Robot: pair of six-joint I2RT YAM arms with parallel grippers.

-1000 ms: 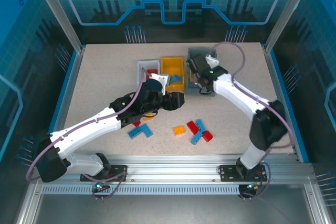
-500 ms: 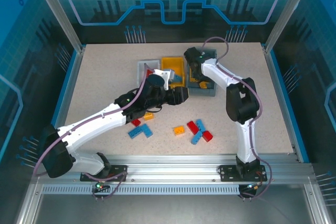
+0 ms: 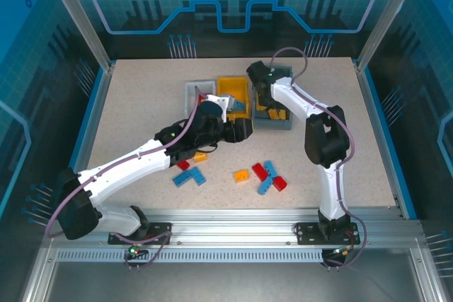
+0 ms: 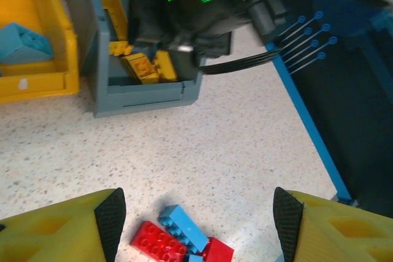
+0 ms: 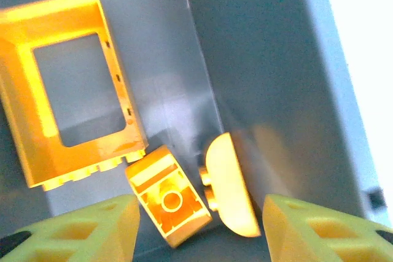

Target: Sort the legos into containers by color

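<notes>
The loose legos on the table look light, stiff and slick, best pinched across two flat sides. A red brick and a blue brick lie touching just ahead of the left gripper, which is spread wide and empty. The right gripper, jaws apart and holding nothing, hangs over a yellow frame and two small yellow pieces in the grey bin.

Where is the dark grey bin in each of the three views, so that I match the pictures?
Top external: dark grey bin, back centre, right of the yellow bin.
Left wrist: upper left, beside the yellow bin.
Right wrist: its inner walls, close up.
Shared landmark: yellow bricks inside it.
</notes>
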